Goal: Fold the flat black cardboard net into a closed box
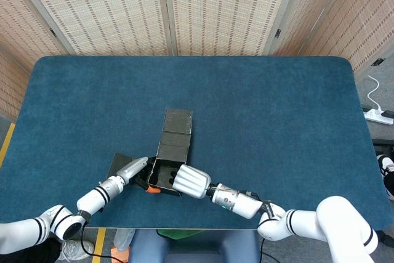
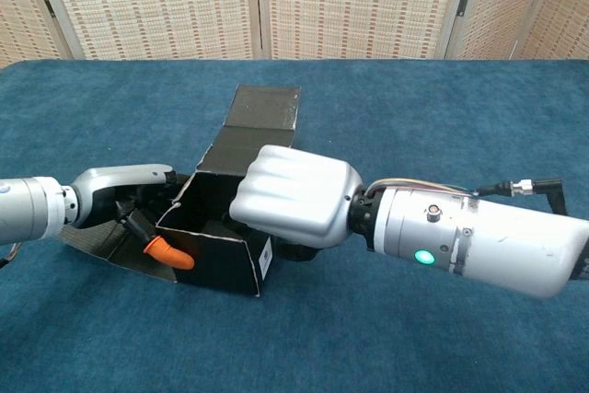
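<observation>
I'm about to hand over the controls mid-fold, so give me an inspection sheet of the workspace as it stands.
Surface: blue cloth table, flat.
Job's things: black cardboard net partly folded, walls raised into an open tray; lid panels lie flat behind it, one side flap is down at the left.
Clutter: nothing seen.
Hands: left hand at the tray's left wall, orange fingertip outside it; right hand over the tray's right side, fingers hidden.
Cables: white power strip on the floor at right.
Surroundings: woven folding screens behind the table.
</observation>
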Robot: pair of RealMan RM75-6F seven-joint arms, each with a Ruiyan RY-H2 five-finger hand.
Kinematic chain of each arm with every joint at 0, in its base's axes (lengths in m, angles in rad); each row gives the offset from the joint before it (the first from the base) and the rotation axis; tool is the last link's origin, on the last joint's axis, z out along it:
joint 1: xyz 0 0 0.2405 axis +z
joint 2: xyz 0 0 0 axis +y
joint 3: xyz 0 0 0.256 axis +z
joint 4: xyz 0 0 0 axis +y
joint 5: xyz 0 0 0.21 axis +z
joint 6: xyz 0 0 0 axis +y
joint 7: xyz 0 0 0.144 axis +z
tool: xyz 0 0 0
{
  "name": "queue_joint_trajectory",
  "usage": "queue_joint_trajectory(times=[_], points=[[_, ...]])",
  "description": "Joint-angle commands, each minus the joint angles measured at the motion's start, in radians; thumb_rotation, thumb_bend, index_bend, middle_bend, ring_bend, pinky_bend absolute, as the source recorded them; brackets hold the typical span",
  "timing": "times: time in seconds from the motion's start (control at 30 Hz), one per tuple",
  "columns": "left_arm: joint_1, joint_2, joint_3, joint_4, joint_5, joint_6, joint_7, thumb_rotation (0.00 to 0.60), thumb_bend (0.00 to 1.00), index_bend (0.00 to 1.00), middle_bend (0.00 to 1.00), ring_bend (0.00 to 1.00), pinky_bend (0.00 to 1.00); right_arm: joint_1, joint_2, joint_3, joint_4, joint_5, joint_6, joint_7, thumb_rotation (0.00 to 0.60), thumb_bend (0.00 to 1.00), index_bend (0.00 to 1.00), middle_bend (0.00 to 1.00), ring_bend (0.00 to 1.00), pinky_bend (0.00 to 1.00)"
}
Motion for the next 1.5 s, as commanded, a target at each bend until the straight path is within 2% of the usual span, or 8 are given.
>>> queue_joint_trajectory(times=[0.03,0.67,0.77,0.9,1.0,1.17,1.37,1.5], points=[[0.007,-0.005,-0.001,-0.002,-0.004,0.012,0.019,0.6,0.19,0.35,0.37,0.54,0.7,0.007,0.002,0.002,-0.003,0.008,-0.015,-0.001,0.6,0.28,0.94,0.98,0.83,1.0],[0.03,-0.035,-0.022,0.007,-0.051,0.052,0.144,0.6,0.19,0.35,0.37,0.54,0.67,0.04,0.054,-0.01,0.002,-0.001,-0.048,0.015,0.6,0.31,0.97,1.0,0.86,1.0],[0.039,-0.048,-0.034,0.014,-0.072,0.074,0.183,0.6,0.19,0.35,0.37,0.54,0.67,0.044,0.059,-0.013,0.019,-0.019,-0.027,0.015,0.6,0.31,0.95,0.93,0.85,1.0],[0.052,-0.064,-0.05,0.002,-0.118,0.093,0.252,0.6,0.19,0.34,0.36,0.53,0.65,0.041,0.064,-0.025,0.058,-0.059,0.035,0.042,0.6,0.28,0.68,0.63,0.82,1.0],[0.057,-0.063,-0.059,-0.016,-0.14,0.099,0.286,0.6,0.19,0.32,0.33,0.44,0.61,0.042,0.072,-0.028,0.079,-0.078,0.065,0.057,0.6,0.19,0.37,0.37,0.81,1.0],[0.066,-0.064,-0.073,-0.046,-0.169,0.115,0.334,0.6,0.19,0.27,0.27,0.31,0.55,0.042,0.085,-0.034,0.109,-0.1,0.103,0.072,0.6,0.09,0.04,0.12,0.78,1.0],[0.072,-0.065,-0.084,-0.081,-0.191,0.134,0.398,0.6,0.19,0.15,0.09,0.07,0.34,0.026,0.102,-0.034,0.104,-0.091,0.123,0.076,0.6,0.05,0.0,0.0,0.72,1.0],[0.078,-0.051,-0.086,-0.116,-0.192,0.151,0.439,0.6,0.19,0.05,0.0,0.0,0.21,-0.001,0.13,-0.028,0.065,-0.075,0.171,0.132,0.6,0.05,0.0,0.0,0.72,1.0]])
